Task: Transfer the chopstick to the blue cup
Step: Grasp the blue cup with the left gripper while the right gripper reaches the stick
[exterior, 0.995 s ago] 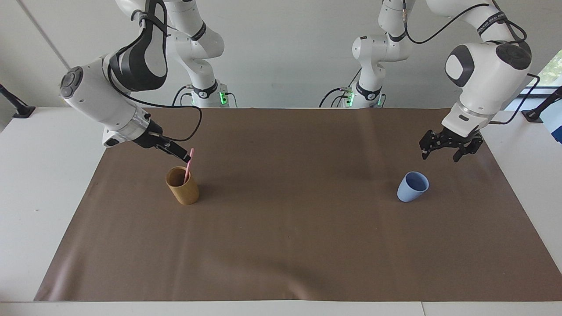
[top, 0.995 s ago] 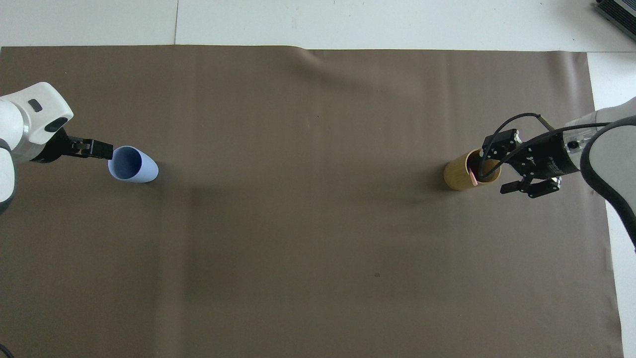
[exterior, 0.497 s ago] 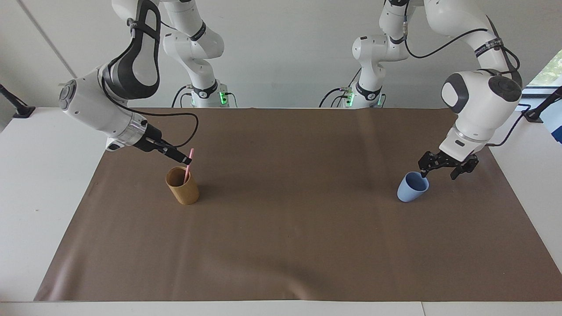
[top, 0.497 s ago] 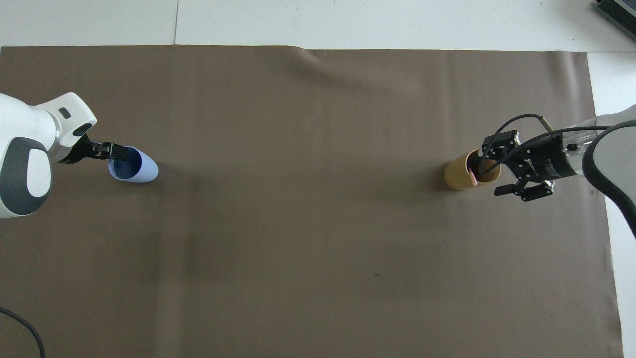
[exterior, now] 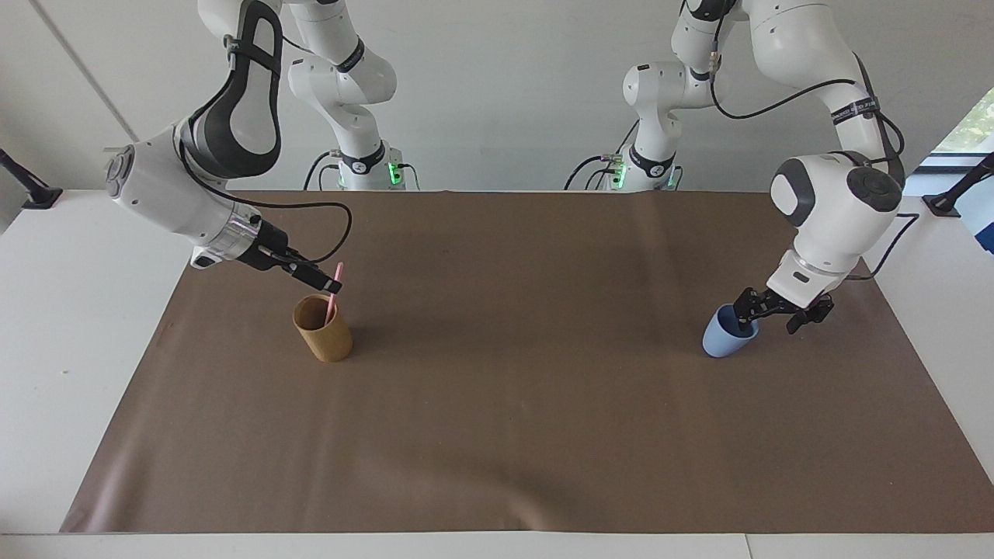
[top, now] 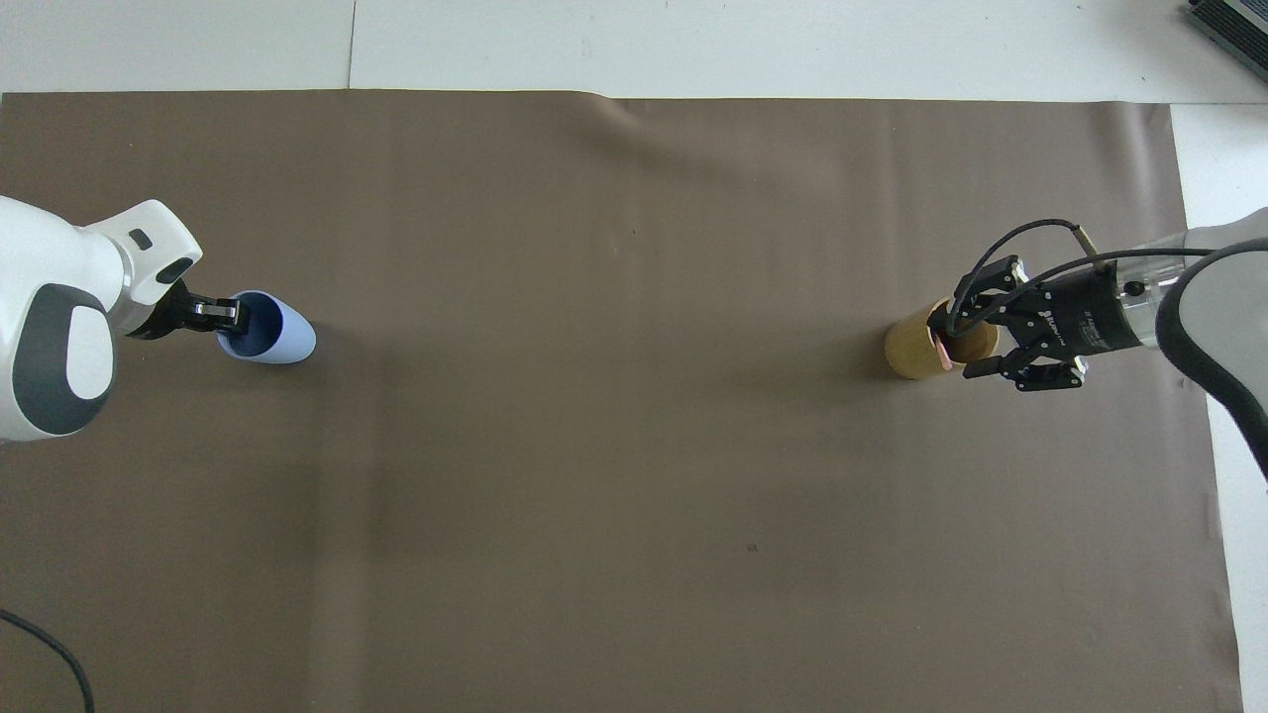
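Both pincers are closing: the right pincer (exterior: 332, 283) around the pink chopstick (exterior: 334, 289) in the tan cup (exterior: 322, 328), the left pincer (exterior: 747, 316) over the blue cup (exterior: 726, 335)'s rim; neither grip can be confirmed.

Robot lab, not a home or a kitchen. Two white multi-joint arms (exterior: 823, 194) bolted at one edge of a big white surface (exterior: 70, 326), green status lights (exterior: 394, 172) glowing at the bases, black cables (exterior: 326, 210) looped along the links. Plain brown mat (exterior: 497, 404) spread flat over the surface as a work area. Bare white wall (exterior: 505, 93), no furniture or decor. Black clamp mounts (exterior: 31, 190) at both ends of the surface, camera-rig style. A strip of window (exterior: 967, 124) at the left arm's end with greenery outside. Only props out are two small cups (exterior: 322, 328) set well apart on the mat: a test setup.
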Tool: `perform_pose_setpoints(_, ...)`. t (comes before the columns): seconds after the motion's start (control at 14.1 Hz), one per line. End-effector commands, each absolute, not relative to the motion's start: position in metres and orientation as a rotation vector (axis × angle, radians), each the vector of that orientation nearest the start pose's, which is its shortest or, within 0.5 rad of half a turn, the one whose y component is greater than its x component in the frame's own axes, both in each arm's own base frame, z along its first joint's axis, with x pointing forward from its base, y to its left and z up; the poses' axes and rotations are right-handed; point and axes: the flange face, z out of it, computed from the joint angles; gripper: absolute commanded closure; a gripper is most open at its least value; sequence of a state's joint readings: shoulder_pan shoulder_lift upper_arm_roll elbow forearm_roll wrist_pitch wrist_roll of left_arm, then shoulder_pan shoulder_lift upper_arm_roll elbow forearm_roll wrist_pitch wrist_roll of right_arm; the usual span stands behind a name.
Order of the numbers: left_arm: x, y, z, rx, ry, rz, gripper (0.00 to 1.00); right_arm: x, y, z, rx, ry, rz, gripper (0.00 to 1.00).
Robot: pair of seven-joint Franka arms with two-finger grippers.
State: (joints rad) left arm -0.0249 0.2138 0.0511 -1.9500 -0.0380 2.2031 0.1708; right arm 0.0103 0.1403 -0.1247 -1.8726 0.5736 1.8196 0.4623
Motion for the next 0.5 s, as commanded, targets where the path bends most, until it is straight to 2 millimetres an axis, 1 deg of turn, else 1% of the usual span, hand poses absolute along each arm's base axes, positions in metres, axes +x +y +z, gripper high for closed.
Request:
perform_pose_setpoints(0.0, 0.596, 0.013, 0.375, -3.183, 0.154, -0.069, 1.0, 0.58, -0.015, 0.433, -2.399, 1.034, 0.362, 0.33)
perform_pose_setpoints(0.07, 0.597, 0.013, 0.375, -3.183, 0.159, -0.067, 1.0, 0.58, -0.015, 0.433, -2.398, 1.036, 0.363, 0.34)
perform_pose_setpoints(0.14, 0.597, 0.013, 0.378, -3.183, 0.159, -0.064, 1.0, 0.58, -0.014, 0.434, -2.397, 1.036, 0.362, 0.41)
perform_pose_setpoints(0.21, 0.597, 0.013, 0.385, -3.183, 0.168, -0.072, 1.0, 0.58, -0.014, 0.434, -2.397, 1.036, 0.362, 0.51)
perform_pose_setpoints(0.28, 0.596, 0.015, 0.397, -3.183, 0.165, -0.082, 1.0, 0.579, -0.013, 0.434, -2.398, 1.032, 0.369, 0.64)
perform_pose_setpoints(0.36, 0.594, 0.01, 0.409, -3.185, 0.172, -0.082, 1.0, 0.579, -0.012, 0.434, -2.398, 1.03, 0.372, 0.74)
perform_pose_setpoints(0.43, 0.592, 0.007, 0.419, -3.186, 0.176, -0.084, 1.0, 0.579, -0.012, 0.434, -2.399, 1.03, 0.372, 0.82)
